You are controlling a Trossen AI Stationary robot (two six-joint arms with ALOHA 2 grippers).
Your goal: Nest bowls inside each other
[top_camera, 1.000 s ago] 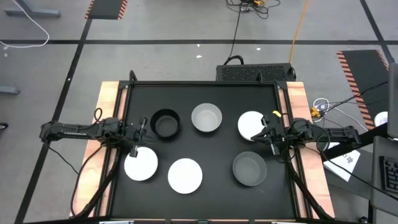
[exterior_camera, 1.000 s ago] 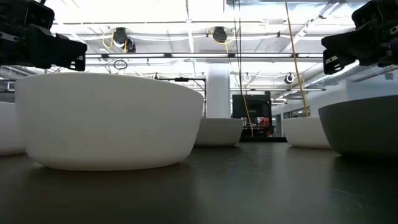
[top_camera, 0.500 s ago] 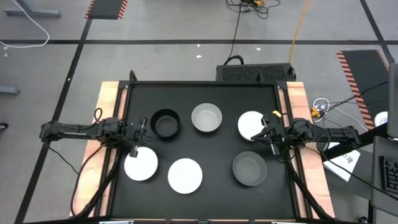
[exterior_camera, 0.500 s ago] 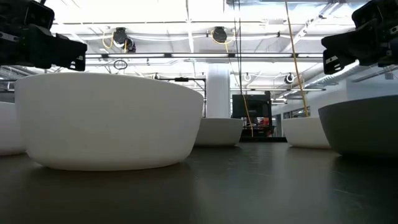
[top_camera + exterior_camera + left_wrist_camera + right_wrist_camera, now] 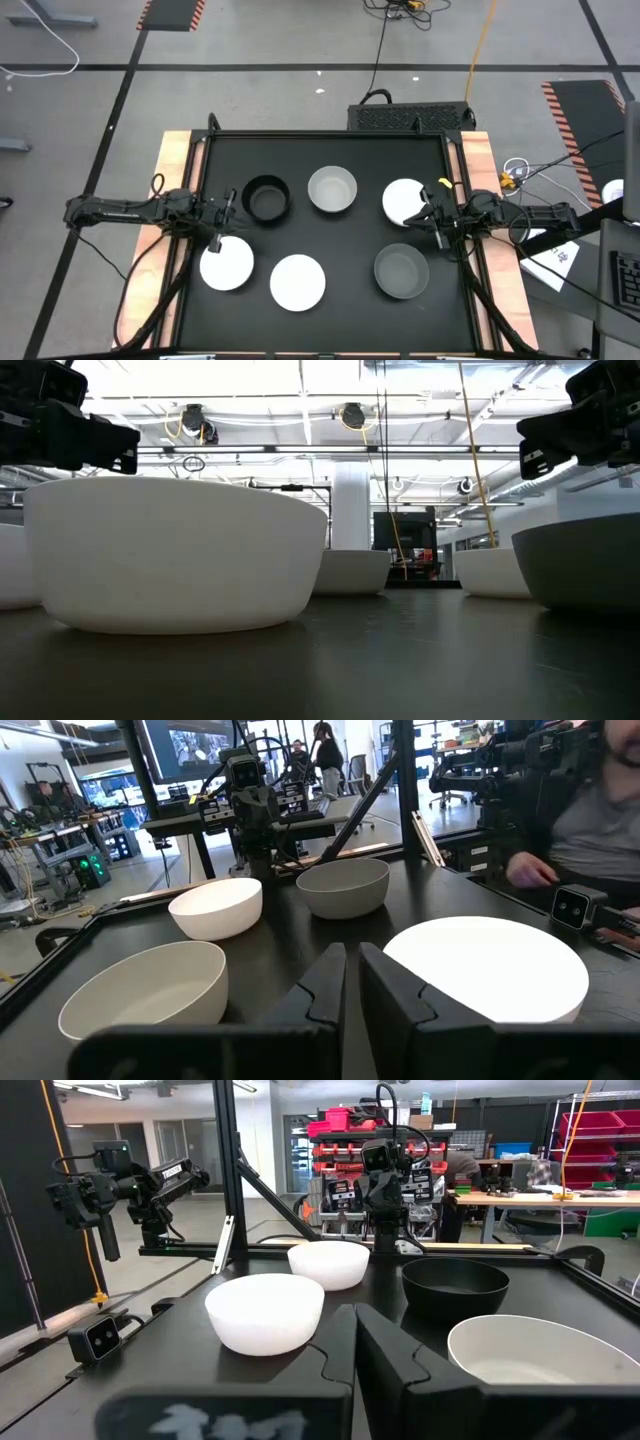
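From above, we see six bowls spread singly over the black table [image 5: 325,240], none nested: the black bowl [image 5: 266,198] at ten o'clock, the light grey bowl [image 5: 332,189] at twelve, a white bowl [image 5: 403,201] at two, the dark grey bowl [image 5: 401,271] at four, two white bowls [image 5: 297,281] at six and eight. The left gripper [image 5: 226,217] waits at nine o'clock, the right gripper [image 5: 436,217] at three, each with fingers pressed together. We can read no writing anywhere.

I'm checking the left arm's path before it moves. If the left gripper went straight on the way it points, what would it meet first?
Probably nothing near: the left gripper points across the table through the gap between the black bowl and the white bowl. The white bowl beside the right gripper lies roughly ahead, though depth is unclear.
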